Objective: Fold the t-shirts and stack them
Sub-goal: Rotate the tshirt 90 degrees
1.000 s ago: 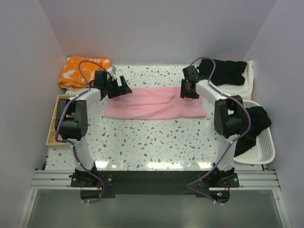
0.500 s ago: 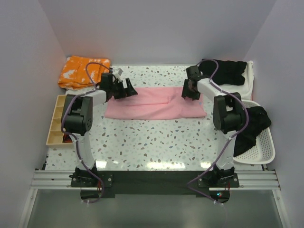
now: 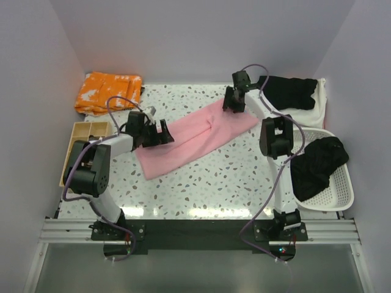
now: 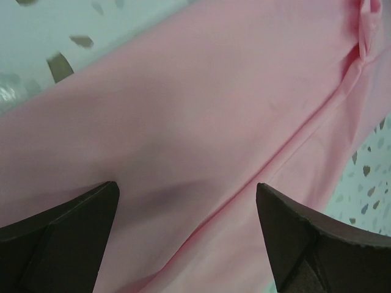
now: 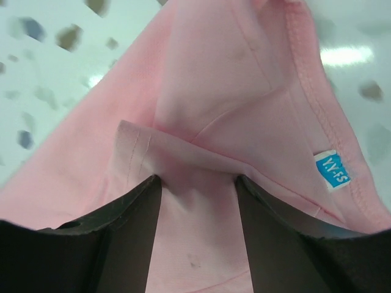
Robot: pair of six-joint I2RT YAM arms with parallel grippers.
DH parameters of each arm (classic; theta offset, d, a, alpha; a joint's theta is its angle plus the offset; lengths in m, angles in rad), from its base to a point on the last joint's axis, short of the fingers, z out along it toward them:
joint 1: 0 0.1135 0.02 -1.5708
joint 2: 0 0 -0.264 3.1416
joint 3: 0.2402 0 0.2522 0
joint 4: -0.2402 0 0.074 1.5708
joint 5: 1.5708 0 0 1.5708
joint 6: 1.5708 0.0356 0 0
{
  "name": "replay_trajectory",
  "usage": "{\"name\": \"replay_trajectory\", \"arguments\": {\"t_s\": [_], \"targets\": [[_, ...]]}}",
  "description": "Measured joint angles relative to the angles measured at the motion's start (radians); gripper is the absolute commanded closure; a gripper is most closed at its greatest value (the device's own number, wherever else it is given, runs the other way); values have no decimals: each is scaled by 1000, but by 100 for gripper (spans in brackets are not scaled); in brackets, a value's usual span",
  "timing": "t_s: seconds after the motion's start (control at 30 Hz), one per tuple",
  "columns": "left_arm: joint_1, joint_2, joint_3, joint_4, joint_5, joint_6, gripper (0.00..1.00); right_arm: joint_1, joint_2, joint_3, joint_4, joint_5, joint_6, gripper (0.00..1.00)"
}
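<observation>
The light pink t-shirt [image 3: 195, 139], folded into a long strip, lies slanted on the table from near left to far right. My left gripper [image 3: 164, 131] is open over its left part; in the left wrist view [image 4: 186, 207] its two fingers stand wide apart with flat pink fabric [image 4: 214, 110] between them. My right gripper [image 3: 231, 105] is at the strip's far right end, part open over a raised fold of the pink fabric [image 5: 226, 73], as the right wrist view [image 5: 198, 189] shows. A black t-shirt [image 3: 290, 90] lies on an off-white one [image 3: 316, 113] at the back right.
An orange patterned cloth [image 3: 107, 91] lies at the back left. A tan divided tray [image 3: 82, 137] sits at the left edge. A white basket [image 3: 336, 189] at the right holds another black shirt [image 3: 317, 165]. Walls close in the table on three sides.
The pink strip has swung from lying straight across to slanted. My right gripper moved back with the right end; my left gripper moved nearer over the left part.
</observation>
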Motion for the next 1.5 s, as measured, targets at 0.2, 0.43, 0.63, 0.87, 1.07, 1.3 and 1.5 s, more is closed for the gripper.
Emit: {"name": "replay_trajectory", "arguments": {"t_s": [0.2,0.43,0.63,0.87,1.07,1.3,1.5], "targets": [[-133,-167,-145,-119,9,-28,0,5,220,365,-5,-212,-14,37],[-257,-305,-227,-273,96,-48,0,2,263,346,192,-544,63,37],[-261,-349,-53,-371,35,1,0,-27,131,64,428,-645,122,37],[-246,-12,441,-190,71,68,0,-112,-277,-260,442,-463,46,36],[-222,473,913,-110,279,68,0,-115,-644,-473,430,-319,-5,37],[-221,835,1196,-107,442,57,0,-90,-789,-722,397,-297,-6,37],[-222,853,1205,-103,404,110,0,-71,-792,-848,322,-307,-28,38]]}}
